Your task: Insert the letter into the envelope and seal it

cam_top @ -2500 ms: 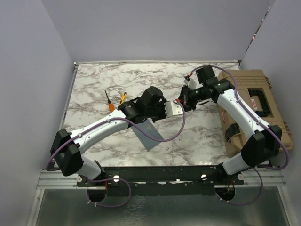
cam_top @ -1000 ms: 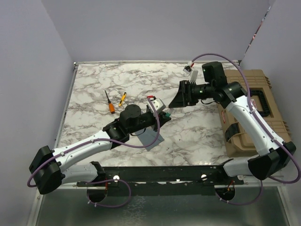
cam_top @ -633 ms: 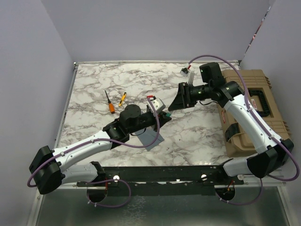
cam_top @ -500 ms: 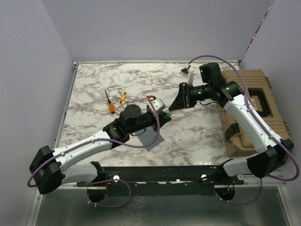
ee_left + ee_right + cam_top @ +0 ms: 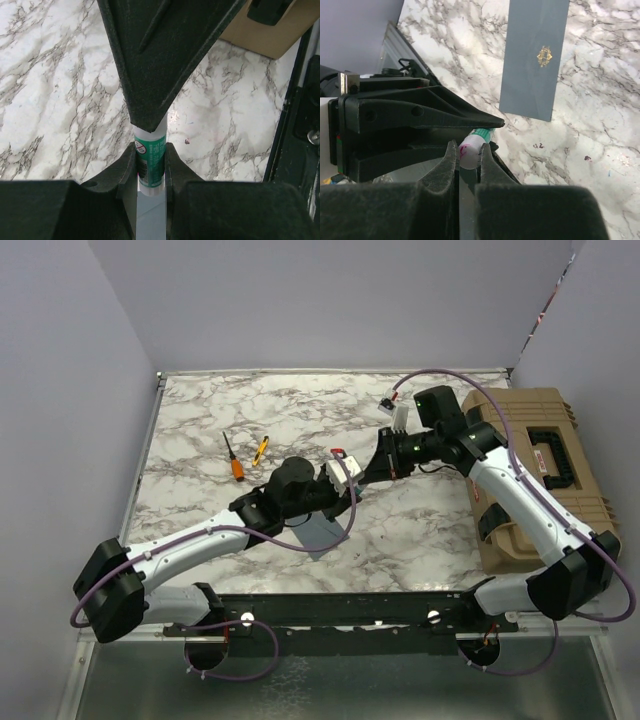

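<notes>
Both sets of jaws are clenched on one glue stick (image 5: 150,167) — left gripper (image 5: 150,150) round its labelled body, right gripper (image 5: 468,149) pinching the white end. One envelope (image 5: 535,55) lies flat on the marble table (image 5: 200,410), nearer the bases than the jaws, touching neither. Two tools lie far-left: orange screwdriver (image 5: 234,462) and yellow utility knife (image 5: 260,448). One tan case (image 5: 540,470) lines the right edge — open marble beyond.

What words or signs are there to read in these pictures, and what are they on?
White glue stick with a green label: tiny white print and a small round red-ringed sign, too blurred to read.
Flat slate grey-blue paper envelope: a small gold emblem, with no letters I can make out.
Nothing else shows readable words or numbers.
</notes>
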Tool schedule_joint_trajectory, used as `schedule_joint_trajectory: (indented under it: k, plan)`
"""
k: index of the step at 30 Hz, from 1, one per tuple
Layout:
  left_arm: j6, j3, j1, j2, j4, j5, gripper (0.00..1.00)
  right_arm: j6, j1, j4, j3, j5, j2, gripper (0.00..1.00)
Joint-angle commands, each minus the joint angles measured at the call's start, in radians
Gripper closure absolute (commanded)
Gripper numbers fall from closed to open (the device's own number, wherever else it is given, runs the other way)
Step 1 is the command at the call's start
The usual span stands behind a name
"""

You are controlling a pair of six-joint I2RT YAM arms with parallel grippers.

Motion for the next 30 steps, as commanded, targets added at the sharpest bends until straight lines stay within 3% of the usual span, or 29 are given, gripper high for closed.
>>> schedule_joint_trajectory:
  k: [1, 8, 15, 30]
  plan:
    - [0.090, 0.131, 0.019, 0.003, 0.284, -0.004, 1.00, 0.035, 0.079, -0.060, -0.077, -0.009, -0.011, 1.00]
    - [0.116, 0.194, 0.037, 0.022, 0.368, -0.042, 1.00, 0.039, 0.109, -0.053, -0.128, 0.003, -0.006, 1.00]
    - [0.126, 0.291, 0.050, 0.035, 0.381, 0.019, 1.00, 0.024, 0.126, -0.073, -0.164, 0.047, 0.019, 1.00]
    - [0.165, 0.320, 0.053, 0.008, 0.455, 0.032, 1.00, 0.066, 0.134, -0.036, -0.255, 0.023, 0.091, 1.00]
